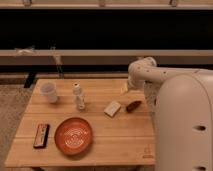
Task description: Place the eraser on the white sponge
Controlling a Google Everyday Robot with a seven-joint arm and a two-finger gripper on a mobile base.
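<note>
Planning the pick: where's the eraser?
Camera view: eraser on the table, front-left corner, beside the orange plate; tool hangs by the far-right edge.

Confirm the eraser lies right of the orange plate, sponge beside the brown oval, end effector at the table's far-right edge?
Wrong: the camera view shows the eraser left of the orange plate. The white sponge beside the brown oval, end effector at the far-right edge: correct.
</note>
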